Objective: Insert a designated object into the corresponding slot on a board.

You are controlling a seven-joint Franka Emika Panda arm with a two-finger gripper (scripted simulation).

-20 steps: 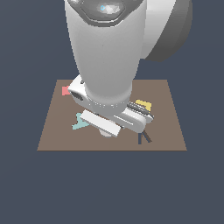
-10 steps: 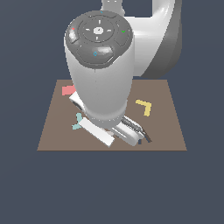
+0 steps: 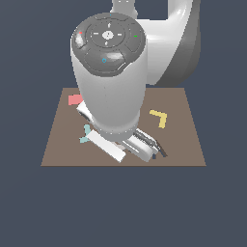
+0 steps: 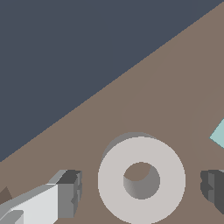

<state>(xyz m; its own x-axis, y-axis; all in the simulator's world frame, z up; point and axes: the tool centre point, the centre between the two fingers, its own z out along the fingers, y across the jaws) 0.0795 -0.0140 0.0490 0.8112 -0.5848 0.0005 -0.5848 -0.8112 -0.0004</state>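
Two fingers [image 4: 68, 194] stand apart, one on each side of the grey ring [image 4: 141, 180], neither touching it yet; the gripper [image 4: 142, 188] straddles it so a squeeze would catch its outer edge. The ring lies flat on the brown board [image 4: 175, 87], close to the board's near edge. A pale teal piece [image 4: 218, 133] sits just beside. From the exterior view the arm hides the ring; a yellow angle [image 3: 159, 117] and red piece [image 3: 75, 100] show. Compared with a second ago, the arm has sunk lower over the board.
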